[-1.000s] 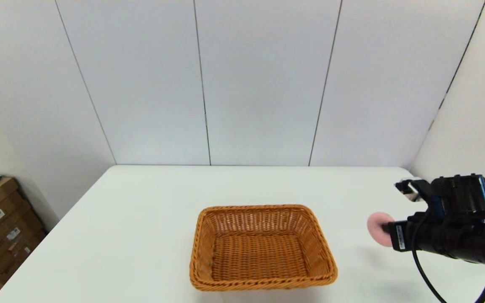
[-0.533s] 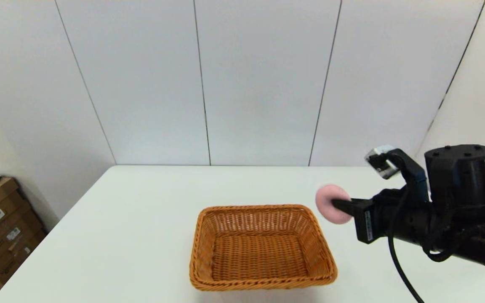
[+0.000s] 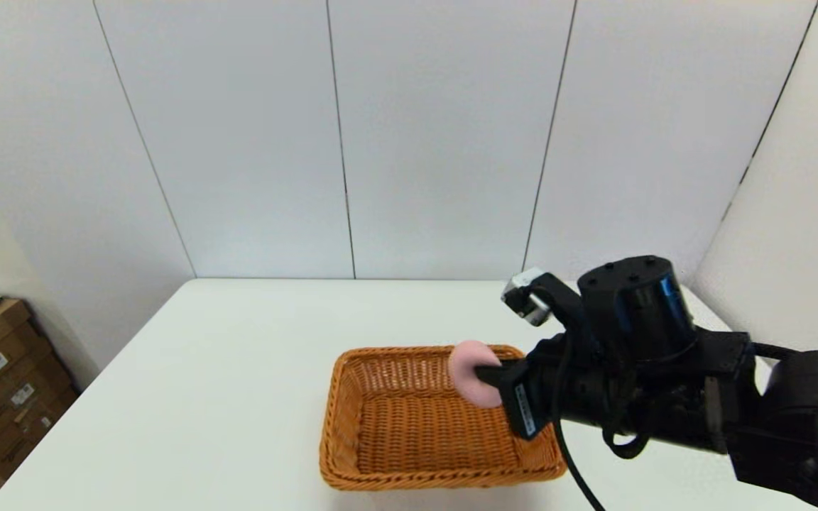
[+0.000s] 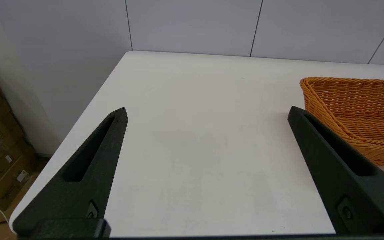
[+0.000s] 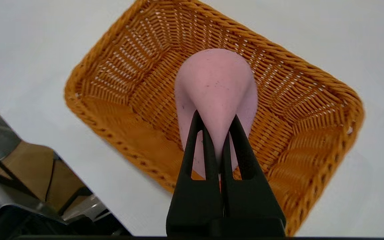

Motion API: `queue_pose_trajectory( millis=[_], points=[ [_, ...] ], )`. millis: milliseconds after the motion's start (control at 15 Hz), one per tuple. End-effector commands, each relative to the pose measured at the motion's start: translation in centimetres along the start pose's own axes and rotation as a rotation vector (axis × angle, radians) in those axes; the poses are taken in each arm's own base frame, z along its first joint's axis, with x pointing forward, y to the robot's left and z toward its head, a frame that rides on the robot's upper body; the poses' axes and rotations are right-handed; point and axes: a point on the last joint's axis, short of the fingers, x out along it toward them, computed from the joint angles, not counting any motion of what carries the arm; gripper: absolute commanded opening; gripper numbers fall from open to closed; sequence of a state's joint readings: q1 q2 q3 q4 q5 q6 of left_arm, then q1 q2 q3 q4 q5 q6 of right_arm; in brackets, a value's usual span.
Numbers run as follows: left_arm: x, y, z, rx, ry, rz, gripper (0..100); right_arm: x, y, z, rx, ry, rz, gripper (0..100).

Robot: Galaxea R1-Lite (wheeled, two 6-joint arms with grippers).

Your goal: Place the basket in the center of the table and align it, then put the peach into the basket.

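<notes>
The right gripper [image 3: 486, 374] and its arm cover the basket's [image 3: 409, 419] corner at about 3 o'clock in the head view, along with part of the table [image 3: 238, 369] behind. In the right wrist view the black fingers [image 5: 195, 143] hide the peach's [image 5: 217, 83] near end, so any leaf mark or crease cannot be made out. The left wrist view cuts the basket off at its edge, and one finger [image 4: 328, 166] overlaps the rim.
</notes>
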State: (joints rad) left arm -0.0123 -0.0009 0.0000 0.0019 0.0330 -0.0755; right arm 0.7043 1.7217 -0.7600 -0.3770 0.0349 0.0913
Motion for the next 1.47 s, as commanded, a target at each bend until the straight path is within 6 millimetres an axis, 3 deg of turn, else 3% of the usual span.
queue_pose_trajectory(
  millis=[67,200,267,533,867,1000,1067,1133,1200,1467],
  points=[
    [0.0,0.0,0.0,-0.001,-0.001,0.001,100,3.0,0.4,-0.4,-0.009,0.051,0.013,0],
    [0.0,0.0,0.0,-0.001,-0.001,0.001,100,3.6,0.6,-0.5,-0.013,0.066,0.016,0],
    [0.0,0.0,0.0,-0.001,-0.001,0.001,100,3.6,0.8,-0.5,-0.018,0.069,0.022,100],
    [0.0,0.0,0.0,-0.001,-0.001,0.001,100,3.3,0.9,-0.2,-0.012,0.044,0.022,100],
    [0.0,0.0,0.0,-0.001,-0.001,0.001,100,1.5,-1.3,1.1,0.031,-0.026,-0.075,100],
    [0.0,0.0,0.0,0.000,-0.001,0.001,100,-2.3,-2.6,2.5,0.057,-0.125,-0.124,100],
    [0.0,0.0,0.0,0.000,-0.001,0.001,100,-5.6,-2.8,3.4,0.062,-0.215,-0.149,100],
    [0.0,0.0,0.0,0.000,-0.001,0.001,100,-7.4,-2.8,3.9,0.063,-0.262,-0.160,100],
    [0.0,0.0,0.0,0.000,-0.003,0.001,100,-10.4,-2.6,4.1,0.069,-0.305,-0.185,100],
    [0.0,0.0,0.0,0.000,-0.001,0.001,100,-18.1,-2.1,1.8,0.085,-0.327,-0.236,100]
  ],
)
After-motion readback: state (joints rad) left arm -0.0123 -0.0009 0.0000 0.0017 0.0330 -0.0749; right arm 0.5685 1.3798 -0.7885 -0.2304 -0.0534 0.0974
